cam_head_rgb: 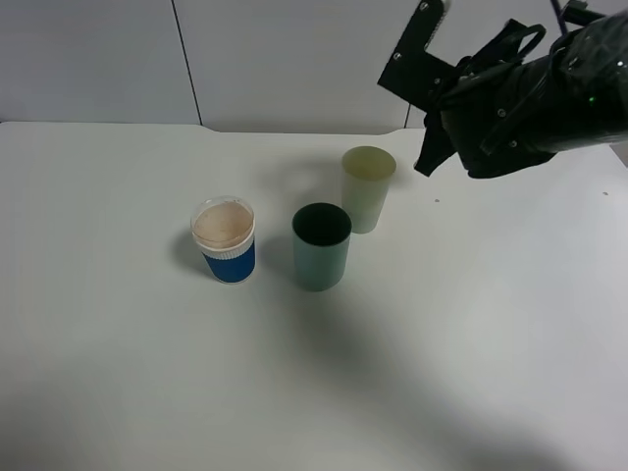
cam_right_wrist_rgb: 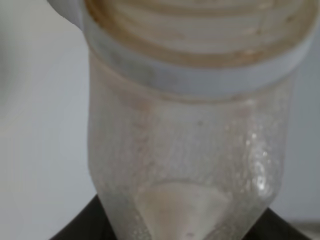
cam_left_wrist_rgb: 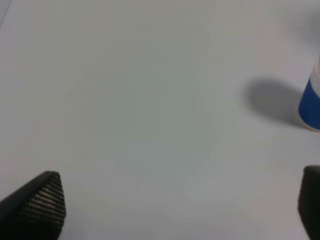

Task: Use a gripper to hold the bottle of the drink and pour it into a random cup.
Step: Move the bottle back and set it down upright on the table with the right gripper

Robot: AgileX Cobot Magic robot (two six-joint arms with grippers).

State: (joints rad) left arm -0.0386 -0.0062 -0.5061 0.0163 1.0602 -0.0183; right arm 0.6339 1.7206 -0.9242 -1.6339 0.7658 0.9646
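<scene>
While the right gripper [cam_head_rgb: 461,123] hangs high over the far right part of the white table [cam_head_rgb: 118,373], it has the bottle of the drink [cam_right_wrist_rgb: 190,150] pinched between its black fingers [cam_right_wrist_rgb: 80,231]. From the high camera, the gripper hides the bottle. Up close, its see-through wall is wet with tiny drops, and its wide neck has no cap.

3 cups stand near the middle of the table. The pale yellow-green cup [cam_head_rgb: 368,191] is nearest the far edge. The teal-green cup [cam_head_rgb: 321,247] is just beside it, toward the near edge. The blue-and-white cup [cam_head_rgb: 226,245] stands apart, toward the left edge.

The left gripper [cam_left_wrist_rgb: 175,210] is spread wide over bare table and holds nothing.
</scene>
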